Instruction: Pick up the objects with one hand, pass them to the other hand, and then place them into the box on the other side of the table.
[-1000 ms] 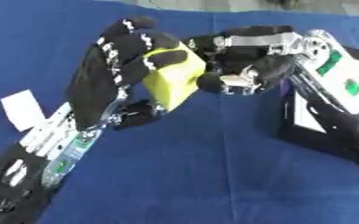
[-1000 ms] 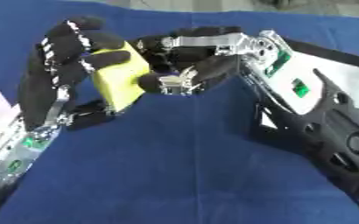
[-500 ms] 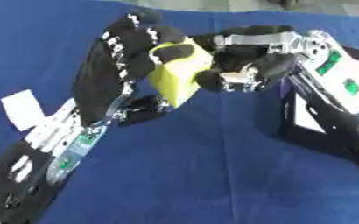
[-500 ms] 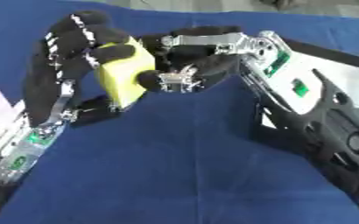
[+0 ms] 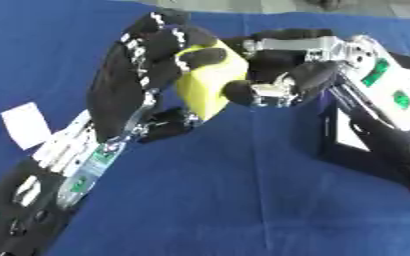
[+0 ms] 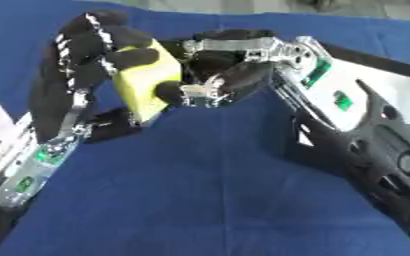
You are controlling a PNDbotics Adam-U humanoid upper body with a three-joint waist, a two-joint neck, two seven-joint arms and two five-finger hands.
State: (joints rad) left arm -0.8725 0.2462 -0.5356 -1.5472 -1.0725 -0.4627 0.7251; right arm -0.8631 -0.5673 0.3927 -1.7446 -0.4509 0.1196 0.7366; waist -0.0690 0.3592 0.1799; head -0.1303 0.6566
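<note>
A yellow block (image 5: 207,86) hangs above the blue table between both hands. My left hand (image 5: 138,80) comes up from the lower left, its fingers curled over the block's top and left side, thumb under it. From the right my right hand (image 5: 283,75) reaches in, its fingers and thumb closed on the block's right side. A black box with a white inside (image 6: 379,82) sits on the right, largely hidden behind my right forearm.
A white card (image 5: 25,125) lies on the blue cloth (image 5: 226,200) at the left, next to my left forearm. The black box's near wall (image 5: 344,145) stands well right of the middle.
The block has tilted and risen slightly between the two hands. My left hand's fingers have stayed curled over its top. The right hand stays on the block's right side.
</note>
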